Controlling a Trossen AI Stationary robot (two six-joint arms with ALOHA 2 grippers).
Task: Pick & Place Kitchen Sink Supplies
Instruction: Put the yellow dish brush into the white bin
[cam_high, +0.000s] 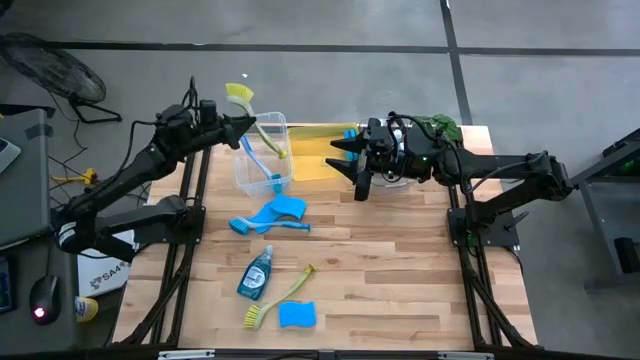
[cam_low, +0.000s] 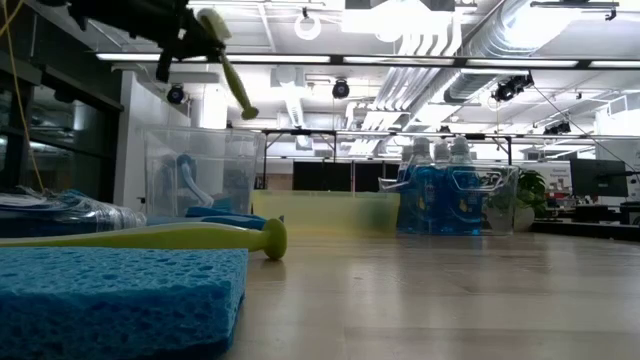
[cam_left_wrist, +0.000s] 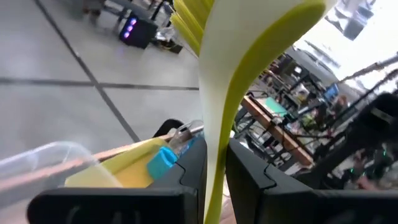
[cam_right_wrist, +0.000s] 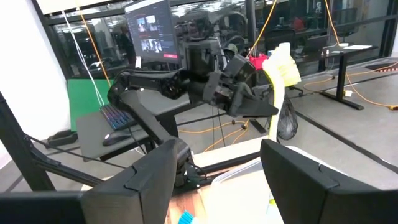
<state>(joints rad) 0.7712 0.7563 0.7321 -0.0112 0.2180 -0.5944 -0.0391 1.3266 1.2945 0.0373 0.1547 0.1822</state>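
Note:
My left gripper (cam_high: 238, 127) is over the clear bin (cam_high: 262, 155) at the table's far left and is shut on a yellow-green dish brush (cam_high: 262, 125). Its bristle head (cam_high: 238, 95) points away from the bin. A blue brush (cam_high: 256, 160) stands inside that bin. My right gripper (cam_high: 350, 165) hangs open over the yellow bin (cam_high: 315, 155), touching nothing. On the table lie a blue brush and sponge (cam_high: 272, 214), a soap bottle (cam_high: 255, 275), a second yellow-green brush (cam_high: 280, 300) and a blue sponge (cam_high: 297, 316). My left gripper pinches the brush's handle (cam_left_wrist: 214, 158) between its two fingers, close below the bristle head (cam_left_wrist: 193, 15). The fingers come from the table's left and lie across the handle. The brush is lifted clear and slants down, its free end (cam_low: 248, 112) just above the clear bin (cam_low: 200, 175).
Another clear bin with blue soap bottles (cam_low: 445, 190) stands at the far right beside the green plant (cam_high: 440, 125), partly under my right arm. The table's near right half (cam_high: 400, 290) is bare wood. The near sponge (cam_low: 110, 295) fills the low view's foreground.

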